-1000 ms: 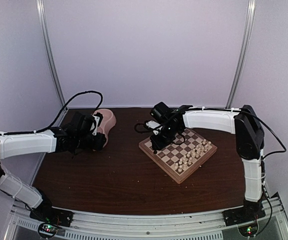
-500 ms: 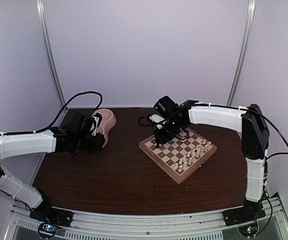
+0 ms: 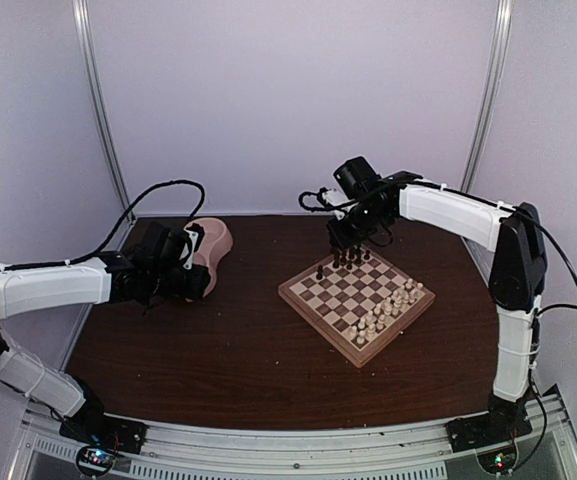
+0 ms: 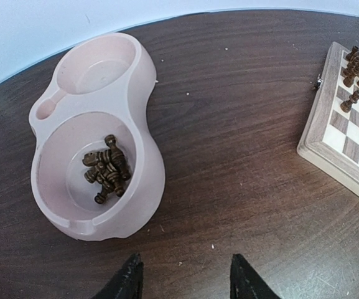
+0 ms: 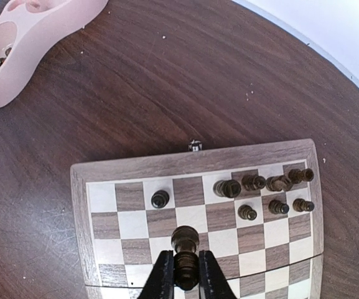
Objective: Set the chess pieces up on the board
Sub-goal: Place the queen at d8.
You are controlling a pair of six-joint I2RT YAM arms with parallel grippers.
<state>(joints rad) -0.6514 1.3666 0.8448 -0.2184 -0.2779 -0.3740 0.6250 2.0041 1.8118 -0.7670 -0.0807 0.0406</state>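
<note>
The board (image 3: 320,313) lies right of centre, with several dark chess pieces (image 3: 351,258) standing along its far edge. My right gripper (image 5: 184,274) hovers above the board (image 5: 191,161), shut on a dark chess piece (image 5: 185,249) held upright. In the right wrist view a lone dark piece (image 5: 160,199) stands apart from a cluster of dark ones (image 5: 254,182). My left gripper (image 4: 185,268) is open over bare table, empty, just in front of the pink double bowl (image 4: 148,156). More dark pieces (image 4: 106,168) lie heaped in the bowl's near hollow.
Pale cream chessmen (image 3: 388,310) fill the board's near right side. The pink bowl (image 3: 215,243) sits at the back left, beside my left gripper (image 3: 193,280). The bowl's far hollow (image 4: 98,62) holds nothing. Cage posts stand at the back corners.
My right gripper has risen from the board's left corner and swung toward its far edge, its jaws closing on a dark piece. The left arm has stayed put.
</note>
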